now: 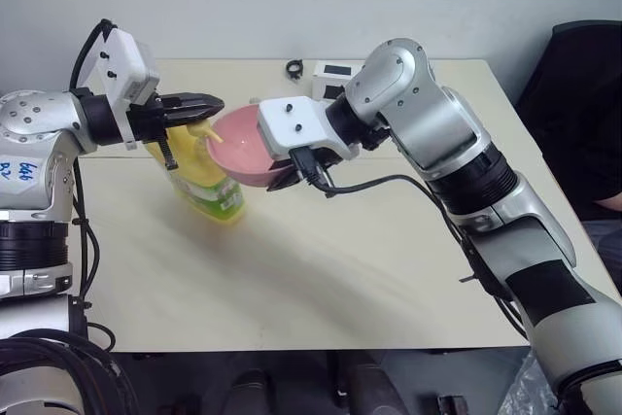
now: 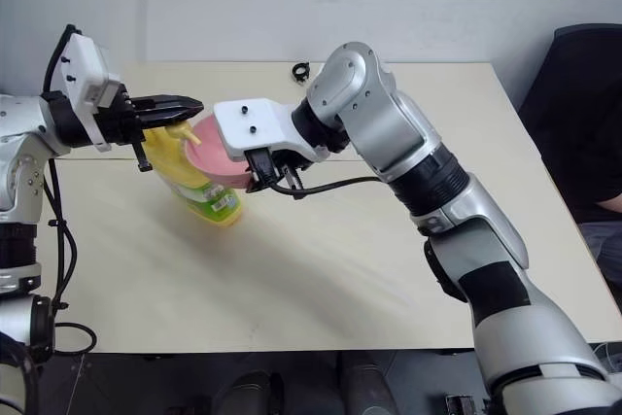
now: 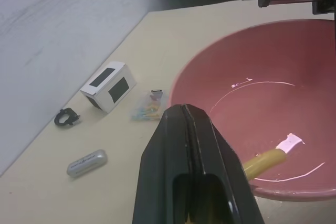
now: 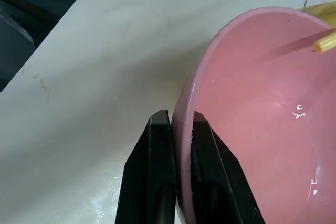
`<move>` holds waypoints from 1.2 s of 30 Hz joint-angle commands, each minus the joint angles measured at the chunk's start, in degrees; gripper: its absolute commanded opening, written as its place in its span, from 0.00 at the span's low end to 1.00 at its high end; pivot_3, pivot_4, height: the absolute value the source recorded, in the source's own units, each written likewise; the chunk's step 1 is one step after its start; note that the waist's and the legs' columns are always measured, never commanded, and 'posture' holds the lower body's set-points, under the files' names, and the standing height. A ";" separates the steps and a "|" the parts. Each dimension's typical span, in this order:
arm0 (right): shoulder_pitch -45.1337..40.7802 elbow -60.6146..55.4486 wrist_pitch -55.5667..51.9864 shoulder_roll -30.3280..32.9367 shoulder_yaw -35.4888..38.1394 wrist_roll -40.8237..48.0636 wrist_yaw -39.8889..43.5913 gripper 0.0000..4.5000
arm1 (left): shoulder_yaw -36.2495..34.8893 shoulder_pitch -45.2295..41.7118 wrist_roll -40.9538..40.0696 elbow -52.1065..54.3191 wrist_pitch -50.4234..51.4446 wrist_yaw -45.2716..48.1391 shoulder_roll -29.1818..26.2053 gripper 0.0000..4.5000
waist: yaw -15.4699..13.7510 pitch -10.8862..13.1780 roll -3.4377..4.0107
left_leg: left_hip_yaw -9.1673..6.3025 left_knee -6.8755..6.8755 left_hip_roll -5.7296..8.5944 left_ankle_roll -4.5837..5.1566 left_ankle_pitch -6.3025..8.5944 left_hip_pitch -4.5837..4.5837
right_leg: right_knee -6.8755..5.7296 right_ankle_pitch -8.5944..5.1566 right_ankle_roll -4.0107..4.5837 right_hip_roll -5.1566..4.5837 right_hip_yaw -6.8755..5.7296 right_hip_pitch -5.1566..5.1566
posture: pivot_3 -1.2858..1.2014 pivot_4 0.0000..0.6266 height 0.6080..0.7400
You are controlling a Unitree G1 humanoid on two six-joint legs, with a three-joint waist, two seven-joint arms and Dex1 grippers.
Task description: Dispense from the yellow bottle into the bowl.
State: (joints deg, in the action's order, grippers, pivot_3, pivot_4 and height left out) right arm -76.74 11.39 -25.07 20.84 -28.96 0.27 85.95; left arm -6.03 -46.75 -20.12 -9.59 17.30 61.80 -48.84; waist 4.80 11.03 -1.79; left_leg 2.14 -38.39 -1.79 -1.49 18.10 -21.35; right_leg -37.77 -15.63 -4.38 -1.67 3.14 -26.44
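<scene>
The yellow bottle (image 1: 212, 185) stands on the table's left half, its green-and-white label facing me. My left gripper (image 1: 210, 103) is shut and lies level right over the bottle's pump head. The pump's nozzle (image 3: 265, 162) reaches over the rim of the pink bowl (image 1: 241, 148). My right gripper (image 4: 177, 120) is shut on the bowl's rim and holds the bowl off the table, tilted against the bottle under the nozzle. The white patch (image 3: 289, 141) and thin white streaks inside the bowl are glints of light.
At the table's far edge lie a small white box (image 3: 107, 85), a black clip (image 3: 66, 117), a grey case (image 3: 87, 162) and a packet of coloured bits (image 3: 149, 109). A dark chair (image 1: 583, 94) stands at the right. The beige table (image 1: 321, 279) has open room in front.
</scene>
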 commanded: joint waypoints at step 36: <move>-0.08 -4.22 -3.49 -1.53 -0.09 1.19 -0.49 0.00 | 7.11 8.80 10.76 -10.88 -12.75 -1.88 3.73 0.00 | 0.08 -0.60 0.33 | 0.12 0.32 0.00 0.07 0.04 1.21 | 0.34 -0.06 0.08 0.11 0.11 1.08 | 0.52 0.24 1.00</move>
State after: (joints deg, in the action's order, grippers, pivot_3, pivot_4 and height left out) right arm -75.79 9.37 -28.83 19.78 -29.68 0.67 85.76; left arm -5.56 -43.39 -15.14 -15.13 2.36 58.26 -45.85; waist 4.88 10.43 -1.46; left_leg 2.26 -38.07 -1.80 -1.42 18.14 -20.14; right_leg -37.43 -15.69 -4.30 -1.56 3.26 -25.36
